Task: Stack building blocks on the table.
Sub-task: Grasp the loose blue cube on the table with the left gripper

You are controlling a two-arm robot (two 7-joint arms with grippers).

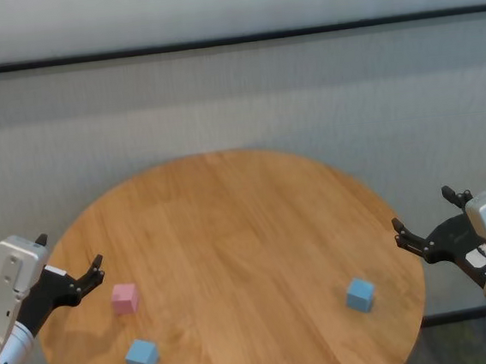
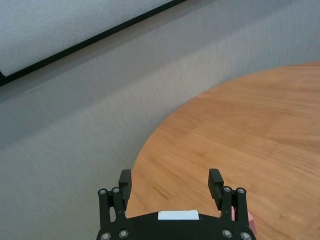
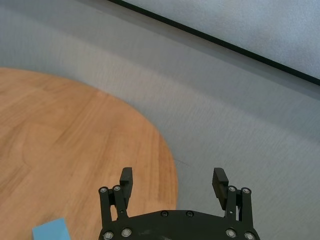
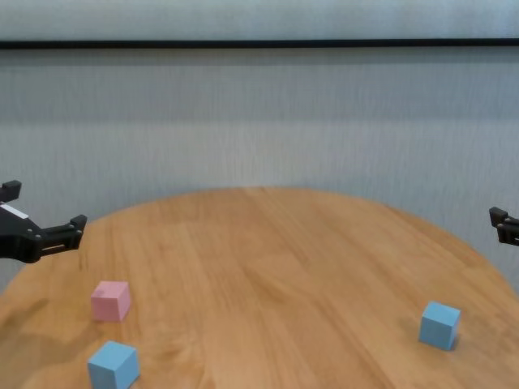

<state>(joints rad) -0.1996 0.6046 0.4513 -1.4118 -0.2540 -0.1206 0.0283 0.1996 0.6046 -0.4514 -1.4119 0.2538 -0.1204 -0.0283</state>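
Observation:
Three cubes lie apart on the round wooden table. The pink block is at the left, also in the chest view. A light blue block lies just in front of it. The other light blue block is at the right, and its corner shows in the right wrist view. My left gripper is open and empty above the table's left edge, left of the pink block. My right gripper is open and empty off the table's right edge.
A grey wall with a dark horizontal strip runs behind the table. The table's far rim curves between the two arms. The grey wall shows beyond the rim in both wrist views.

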